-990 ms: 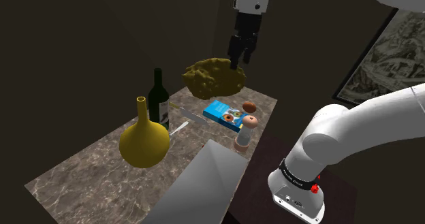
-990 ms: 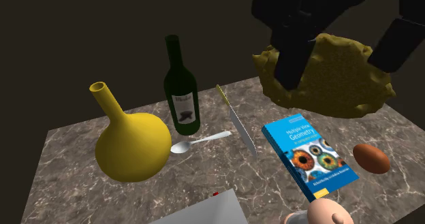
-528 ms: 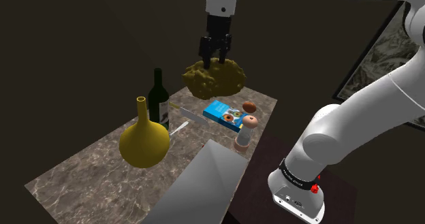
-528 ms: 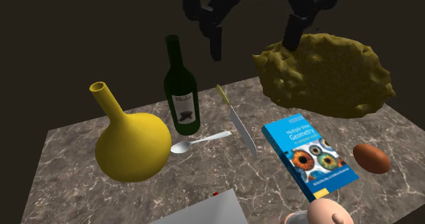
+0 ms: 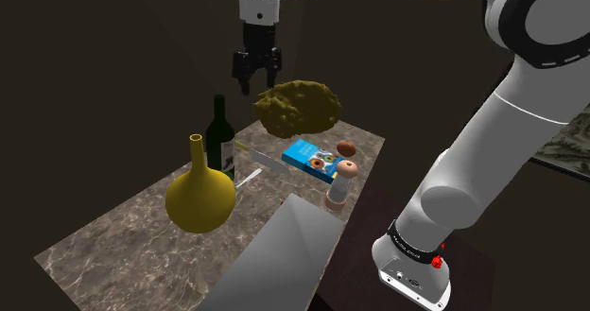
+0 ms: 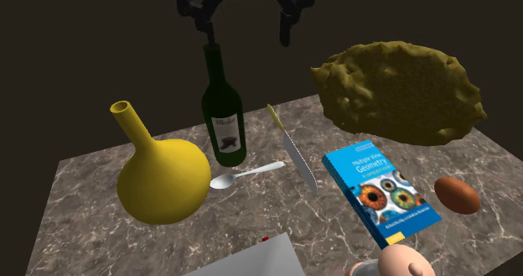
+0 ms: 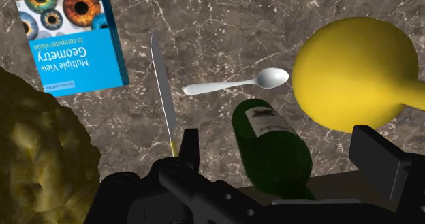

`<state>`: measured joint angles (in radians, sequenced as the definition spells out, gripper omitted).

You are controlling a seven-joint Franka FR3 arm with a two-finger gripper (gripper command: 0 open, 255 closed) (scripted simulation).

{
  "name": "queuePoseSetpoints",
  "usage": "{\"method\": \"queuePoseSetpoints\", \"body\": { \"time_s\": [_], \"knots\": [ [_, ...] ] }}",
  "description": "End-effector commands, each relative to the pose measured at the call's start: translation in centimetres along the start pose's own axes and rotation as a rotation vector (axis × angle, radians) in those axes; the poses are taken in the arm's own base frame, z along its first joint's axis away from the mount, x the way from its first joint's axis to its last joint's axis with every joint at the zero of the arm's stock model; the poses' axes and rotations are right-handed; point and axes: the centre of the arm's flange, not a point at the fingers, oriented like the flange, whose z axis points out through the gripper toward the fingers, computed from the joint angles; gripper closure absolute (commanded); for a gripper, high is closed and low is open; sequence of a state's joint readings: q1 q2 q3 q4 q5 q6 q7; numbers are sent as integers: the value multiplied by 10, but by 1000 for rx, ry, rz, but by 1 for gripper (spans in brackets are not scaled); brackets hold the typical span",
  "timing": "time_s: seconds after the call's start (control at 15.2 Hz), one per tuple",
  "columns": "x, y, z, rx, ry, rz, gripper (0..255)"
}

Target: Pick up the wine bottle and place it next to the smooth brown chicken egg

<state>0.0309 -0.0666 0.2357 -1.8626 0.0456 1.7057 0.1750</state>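
On the marble table (image 6: 277, 207), your gripper (image 6: 245, 27) hangs above the bottle (image 6: 223, 115), fingers spread apart; the egg (image 6: 457, 195) lies well apart from the bottle.

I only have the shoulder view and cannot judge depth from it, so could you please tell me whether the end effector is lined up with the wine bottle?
Observer: In the wrist view the wine bottle shows between the open fingers of the end effector, and neither finger touches it.
Operator: Thank you. Is anything lying close beside it?
Observer: A knife lies flat between the bottle and the blue book, touching neither.
Operator: And is the egg touching that book?
Observer: No. The second exterior view shows a narrow strip of tabletop between the brown egg and the book.
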Motion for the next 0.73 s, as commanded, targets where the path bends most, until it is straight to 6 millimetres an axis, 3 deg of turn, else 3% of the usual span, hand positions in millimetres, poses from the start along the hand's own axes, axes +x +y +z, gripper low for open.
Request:
{"method": "queuePoseSetpoints", "body": {
  "time_s": [0.0,0.46,0.66],
  "knots": [
    [24,-12,2,0,-1,4,0],
    [109,-49,17,-3,-4,15,0],
    [109,-50,27,-3,-4,15,0]
  ]
}}
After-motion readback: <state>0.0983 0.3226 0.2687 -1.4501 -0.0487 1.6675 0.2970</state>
